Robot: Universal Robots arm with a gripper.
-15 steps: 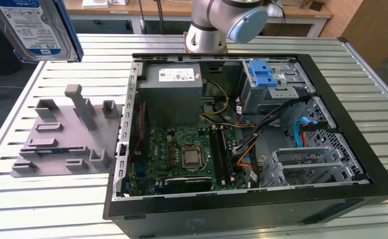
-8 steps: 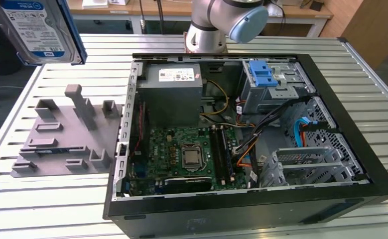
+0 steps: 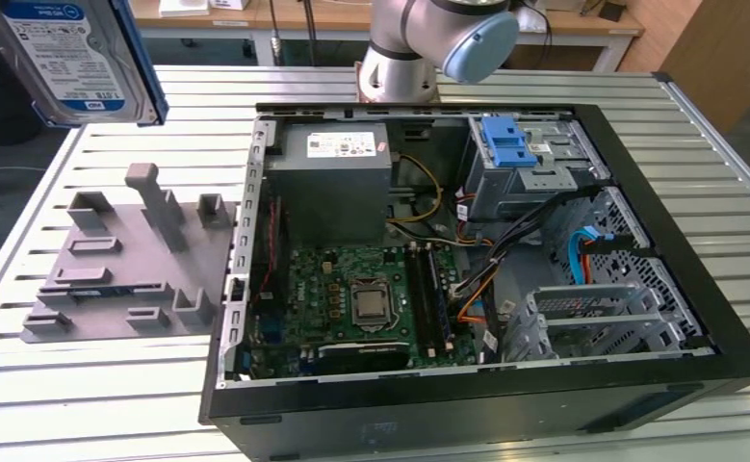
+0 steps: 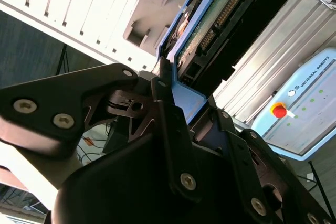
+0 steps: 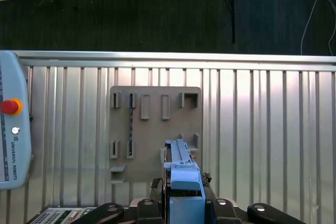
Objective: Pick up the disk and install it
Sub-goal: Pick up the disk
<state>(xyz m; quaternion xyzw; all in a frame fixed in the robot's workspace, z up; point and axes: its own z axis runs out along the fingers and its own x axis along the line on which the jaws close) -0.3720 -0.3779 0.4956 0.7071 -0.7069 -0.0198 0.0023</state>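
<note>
The disk (image 3: pixel 73 58) hangs high in the air at the exterior view's upper left, above the slatted table and well to the left of the open computer case. It is silver with a blue-and-white label and blue side rails. In the second wrist view my gripper (image 4: pixel 191 103) is shut on the disk (image 4: pixel 210 30), its black fingers (image 4: pixel 165 108) clamped across the blue rail end, with the connector edge showing. In the first wrist view the disk (image 5: pixel 181 163) stands edge-on between the gripper's jaws, above the grey fixture plate (image 5: pixel 152 129).
An open black computer case (image 3: pixel 478 404) lies on the slatted metal table (image 3: pixel 92 385), with a motherboard (image 3: pixel 362 298), a grey power-supply box (image 3: pixel 336 183) and a grey drive bay with a blue latch (image 3: pixel 509 149). The grey fixture plate (image 3: pixel 131 269) sits left of it. A teach pendant (image 5: pixel 10 124) lies on the table.
</note>
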